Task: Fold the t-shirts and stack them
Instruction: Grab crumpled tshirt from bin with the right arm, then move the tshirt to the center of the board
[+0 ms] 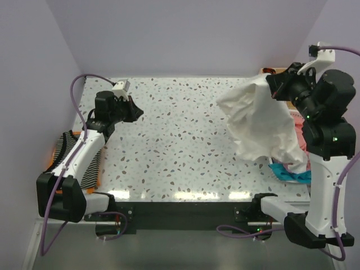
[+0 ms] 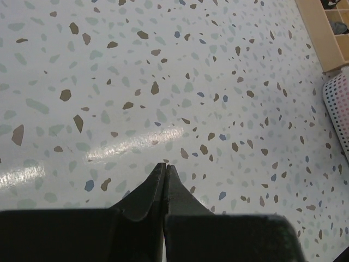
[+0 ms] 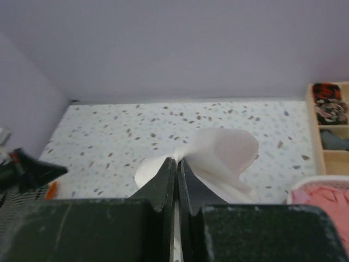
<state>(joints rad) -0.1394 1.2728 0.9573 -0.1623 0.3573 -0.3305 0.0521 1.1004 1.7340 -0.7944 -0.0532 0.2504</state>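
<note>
Holding the cream t-shirt (image 1: 260,121) aloft at 3 o'clock, the right gripper (image 1: 273,85) is clamped on one bunched edge. The left gripper (image 1: 135,111), clenched empty at 10 o'clock, should open, catch a hanging corner, and spread it flat.

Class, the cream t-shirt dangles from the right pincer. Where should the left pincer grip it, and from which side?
Probably the loose fold bulging left, approached from the open table side: the cream t-shirt hangs bunched from the right pincer, and that fold faces the shut, empty left pincer.
</note>
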